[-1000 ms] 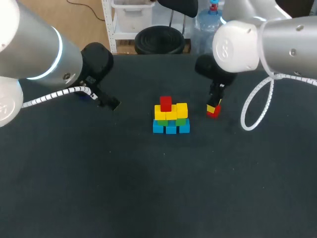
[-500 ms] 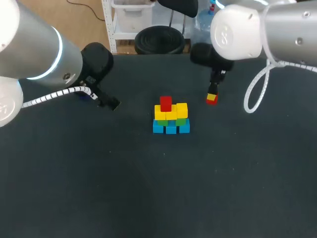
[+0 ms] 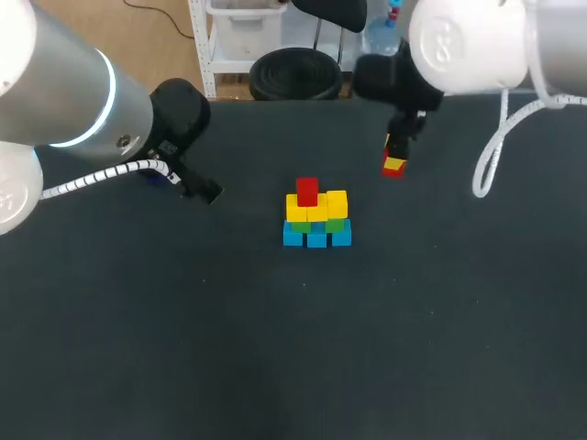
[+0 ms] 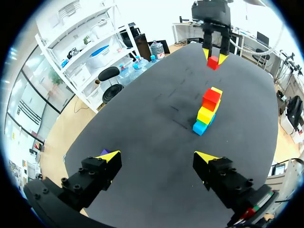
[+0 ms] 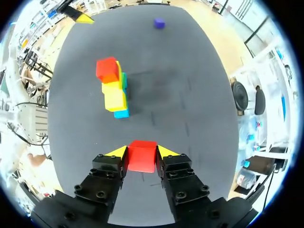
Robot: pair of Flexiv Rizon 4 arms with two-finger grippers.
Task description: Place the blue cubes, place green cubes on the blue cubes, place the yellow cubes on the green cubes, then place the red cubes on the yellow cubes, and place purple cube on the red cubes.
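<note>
Dark matte tabletop (image 3: 275,367), shown from overhead and from both wrists. Near its middle, a stepped stack of small coloured cubes (image 3: 316,218): blue cubes (image 3: 316,239) as the base row, green cubes (image 3: 336,225) on those, yellow cubes (image 3: 317,209) above, and a single red cube (image 3: 307,191) on top toward one end.

Right tool (image 5: 141,151) raised above the tabletop, beyond and to the right of the stack and well apart from it. Closed on a second small red cube (image 4: 213,62), yellow tips pressing two opposite flat faces, cube clear of the surface.

Left tool (image 4: 158,157) spread wide and empty, raised over the tabletop at the left, with a small purple cube (image 5: 159,23) lying near one of its fingers.

Judged step: carrying the second red cube to the yellow layer, beside the red one already there. Purple cube not yet used.

Handling, as judged: rigid, light, smooth-faced blocks, with little risk of crushing but some risk of slipping or twisting if pinched off-centre. Best taken across two parallel faces at mid-height, underside left free for a flat set-down. Stack loose and unfastened, likely toppled by a sideways nudge; straight descent and gentle release advisable.
</note>
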